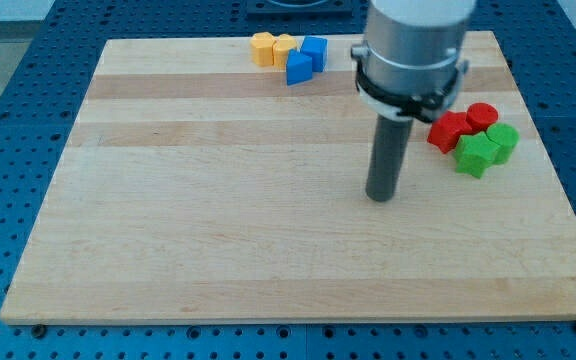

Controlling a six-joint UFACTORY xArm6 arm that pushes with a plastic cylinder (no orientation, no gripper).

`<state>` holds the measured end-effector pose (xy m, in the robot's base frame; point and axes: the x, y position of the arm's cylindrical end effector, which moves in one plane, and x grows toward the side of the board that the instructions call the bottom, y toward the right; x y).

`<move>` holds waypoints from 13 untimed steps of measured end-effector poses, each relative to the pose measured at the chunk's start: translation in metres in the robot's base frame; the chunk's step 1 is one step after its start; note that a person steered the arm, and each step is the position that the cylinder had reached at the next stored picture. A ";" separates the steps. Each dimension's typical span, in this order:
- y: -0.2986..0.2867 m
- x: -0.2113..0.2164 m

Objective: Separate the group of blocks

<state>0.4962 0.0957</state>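
On the wooden board (218,240), toward the view's right of centre, my tip (380,197) is seen resting on bare wood, touching no block; as a plain rod it holds nothing and has nothing to open or close. The near half of the board, toward the view's bottom, carries no blocks.

Just beyond and to the view's right of the tip, near the right edge, one cluster is found: a green block (476,155) of star-like outline nearest, a second green block (503,140) beside it, a red block (449,131) touching them on the view's left, and a red cylinder (482,116) behind. These four are packed together, and the cluster's long axis is judged to run diagonally from the red block toward the rounder green one.

Farther off, along the view's top edge, a second cluster lies to the tip's upper left: two yellow blocks and two blue blocks, ranged roughly left to right.

The red-and-green cluster is judged the nearer target; a push toward the view's upper right would be needed to wedge it apart.
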 end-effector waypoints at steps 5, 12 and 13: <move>0.196 -0.046; 0.139 -0.077; 0.121 -0.077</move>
<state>0.4187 0.2171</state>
